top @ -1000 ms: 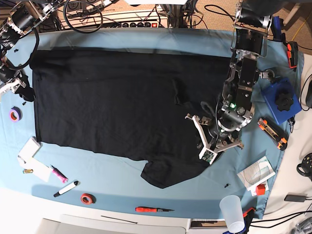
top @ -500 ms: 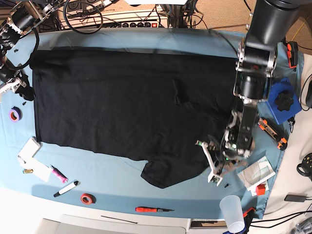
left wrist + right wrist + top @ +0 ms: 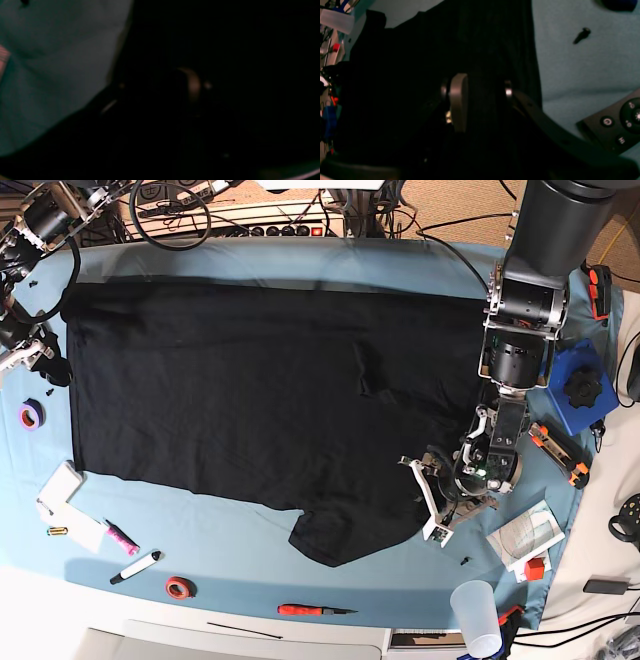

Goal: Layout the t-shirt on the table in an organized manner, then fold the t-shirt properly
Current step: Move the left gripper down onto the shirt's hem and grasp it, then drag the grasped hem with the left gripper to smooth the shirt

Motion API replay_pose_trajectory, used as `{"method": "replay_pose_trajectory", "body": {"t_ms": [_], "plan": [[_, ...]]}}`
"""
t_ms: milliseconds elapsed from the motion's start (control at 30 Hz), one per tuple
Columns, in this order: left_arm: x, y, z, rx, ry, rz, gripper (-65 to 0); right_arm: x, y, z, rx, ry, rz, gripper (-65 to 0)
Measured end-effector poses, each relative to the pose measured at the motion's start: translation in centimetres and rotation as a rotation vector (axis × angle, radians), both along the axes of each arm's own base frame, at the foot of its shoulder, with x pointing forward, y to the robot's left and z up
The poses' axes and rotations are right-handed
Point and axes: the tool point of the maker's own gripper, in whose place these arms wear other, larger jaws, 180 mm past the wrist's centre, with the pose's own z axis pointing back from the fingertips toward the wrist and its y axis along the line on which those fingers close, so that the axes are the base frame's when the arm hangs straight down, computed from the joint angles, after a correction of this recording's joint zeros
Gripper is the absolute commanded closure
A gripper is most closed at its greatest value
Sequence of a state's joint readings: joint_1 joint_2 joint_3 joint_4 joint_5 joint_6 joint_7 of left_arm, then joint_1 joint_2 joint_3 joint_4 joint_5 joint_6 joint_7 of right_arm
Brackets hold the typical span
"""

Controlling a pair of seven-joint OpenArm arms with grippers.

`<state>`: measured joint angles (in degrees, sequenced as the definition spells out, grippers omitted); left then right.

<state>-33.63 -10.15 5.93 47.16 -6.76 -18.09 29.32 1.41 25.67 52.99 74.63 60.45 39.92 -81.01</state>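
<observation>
The tabletop (image 3: 250, 530) under its light blue cloth fills my base view. The t-shirt (image 3: 250, 380) is the biggest thing on it, a black sheet spread flat from near the left edge almost to the right edge, its back edge running along the tabletop's far side. No print or label shows from here, only plain black fabric. One sleeve (image 3: 345, 535) sticks out toward the near edge, and a small fold sits right of the shirt's centre.

My left end effector (image 3: 440, 505) is down at the shirt's near right corner, beside that sleeve. Its wrist view is almost entirely dark fabric against a patch of blue cloth, so I cannot tell how wide the fingers stand or whether they have any cloth. My right end effector (image 3: 482, 100) sits at the left edge; in its wrist view the fingers are parted with black fabric seen between them, but I cannot tell if they pinch it.

A clear plastic cup (image 3: 476, 618) stands at the near right corner; I cannot make out anything in it. A blue box (image 3: 570, 385) lies at the right edge with a black knob on top.
</observation>
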Motion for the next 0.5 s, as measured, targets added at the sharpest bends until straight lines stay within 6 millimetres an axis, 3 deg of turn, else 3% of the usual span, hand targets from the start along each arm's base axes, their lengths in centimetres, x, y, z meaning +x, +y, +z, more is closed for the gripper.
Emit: {"method": "replay_pose_trajectory", "body": {"t_ms": [67, 333, 500], "plan": [[-0.3, -0.3, -0.2, -0.026, 0.035, 0.008, -0.8, 0.0, 0.0, 0.0, 0.000, 0.000, 0.000, -19.4], [-2.2, -0.8, 0.0, -0.044, 0.200, 0.009, 0.0, 0.0, 0.0, 0.0, 0.000, 0.000, 0.000, -19.4], [-4.0, -1.8, 1.2, -0.032, 0.280, -0.039, 0.0, 0.0, 0.0, 0.0, 0.000, 0.000, 0.000, -19.4]]}}
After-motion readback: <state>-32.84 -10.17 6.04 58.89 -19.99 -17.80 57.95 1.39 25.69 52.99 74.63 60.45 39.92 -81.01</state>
